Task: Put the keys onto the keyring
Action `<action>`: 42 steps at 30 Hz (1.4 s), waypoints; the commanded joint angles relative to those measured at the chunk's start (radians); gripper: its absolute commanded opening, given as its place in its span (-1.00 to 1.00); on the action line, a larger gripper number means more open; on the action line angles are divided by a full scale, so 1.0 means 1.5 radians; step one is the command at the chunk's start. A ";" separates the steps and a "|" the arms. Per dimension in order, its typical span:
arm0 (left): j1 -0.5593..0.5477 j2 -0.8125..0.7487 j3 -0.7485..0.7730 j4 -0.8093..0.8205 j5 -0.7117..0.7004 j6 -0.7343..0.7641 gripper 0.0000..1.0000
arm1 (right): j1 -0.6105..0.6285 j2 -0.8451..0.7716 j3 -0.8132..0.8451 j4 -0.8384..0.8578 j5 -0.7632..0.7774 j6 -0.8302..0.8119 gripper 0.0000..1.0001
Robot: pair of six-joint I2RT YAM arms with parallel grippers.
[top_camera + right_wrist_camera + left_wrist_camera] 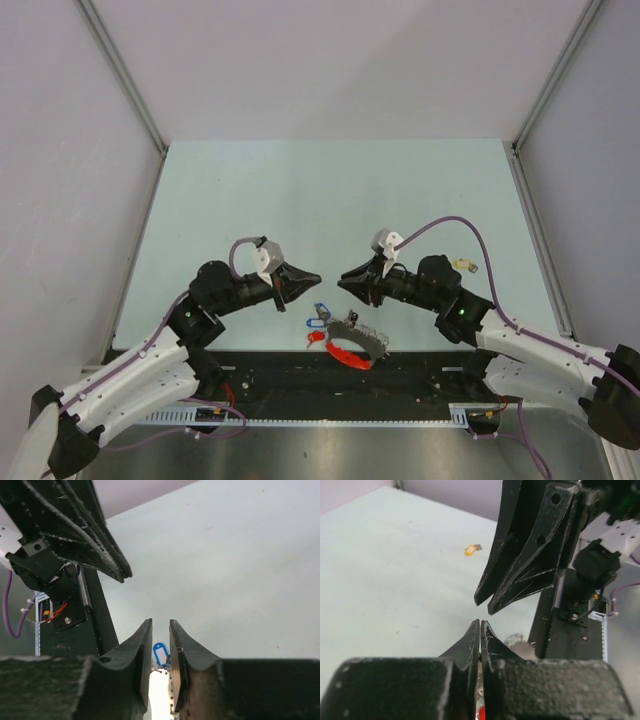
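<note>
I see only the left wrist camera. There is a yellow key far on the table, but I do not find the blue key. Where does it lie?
Observer: In the top view the blue key lies on the table, just nearer to the bases than the left gripper and the right gripper, beside the grey strap.
Operator: And the strap's red end piece?
Observer: At the table's near edge, right of the blue key.
Operator: Are the right fingers shut?
Observer: Slightly apart; the right wrist view shows the blue key through their gap.
</note>
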 commanded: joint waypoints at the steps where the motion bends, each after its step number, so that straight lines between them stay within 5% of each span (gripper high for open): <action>1: 0.000 -0.013 -0.002 -0.060 -0.077 -0.030 -0.73 | -0.019 0.012 0.043 -0.113 0.030 0.030 -0.41; 7: -0.001 -0.013 0.030 -0.180 -0.143 -0.063 -0.01 | -0.055 0.041 0.062 -0.338 0.050 0.149 -0.08; 8: 0.000 -0.018 0.042 -0.213 -0.169 -0.064 0.26 | -0.056 0.044 0.061 -0.361 0.050 0.168 -0.01; 12: 0.000 -0.027 0.070 -0.274 -0.199 -0.049 0.62 | -0.040 0.083 0.061 -0.453 0.055 0.182 0.05; 24: 0.000 -0.082 0.093 -0.335 -0.295 0.036 0.74 | 0.069 0.279 0.112 -0.500 0.188 0.171 -0.01; 35: 0.005 -0.176 0.062 -0.337 -0.388 0.050 0.76 | 0.085 0.570 0.354 -0.466 0.257 0.072 -0.38; 42: 0.009 -0.183 0.060 -0.346 -0.399 0.050 0.76 | 0.051 0.644 0.500 -0.443 0.215 0.044 -0.34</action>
